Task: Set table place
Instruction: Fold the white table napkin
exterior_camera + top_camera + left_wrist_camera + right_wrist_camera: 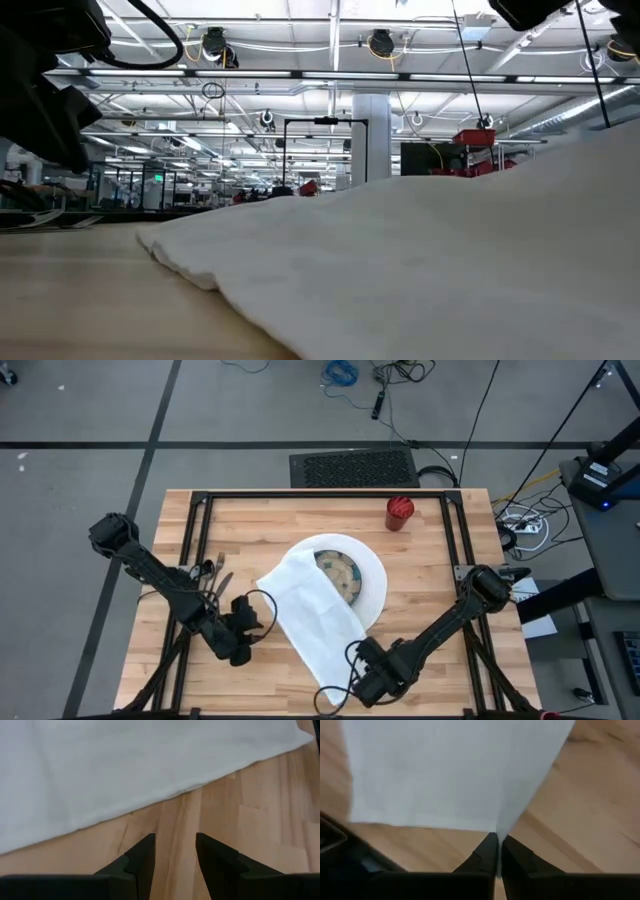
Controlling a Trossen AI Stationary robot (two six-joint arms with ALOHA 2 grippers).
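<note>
1. Fork [219, 571] and other cutlery lie at the table's [430, 620] left edge, beside the left arm and well apart from the plate [372, 582].
2. Left gripper [243, 636] sits low over bare wood just beside the napkin's [305, 615] left edge. In its wrist view the fingers [142, 857] stand apart with only wood between them, holding nothing; the napkin [125, 765] hem lies just ahead of the tips.
3. Napkin runs as a long strip from over the plate's left half diagonally down toward the near edge, its long axis pointing at the right gripper [345, 685].
4. Right gripper is at the strip's near corner. Its wrist view shows the fingers [487, 852] pressed together on the napkin [450, 770] corner, the cloth rising away from the pinch.
5. Cup [399, 512], red, stands at the far edge, clear of both arms.
6. Judgement: the right arm has the cloth and can drag it off the plate along its length; the left is nearer the cutlery.
</note>
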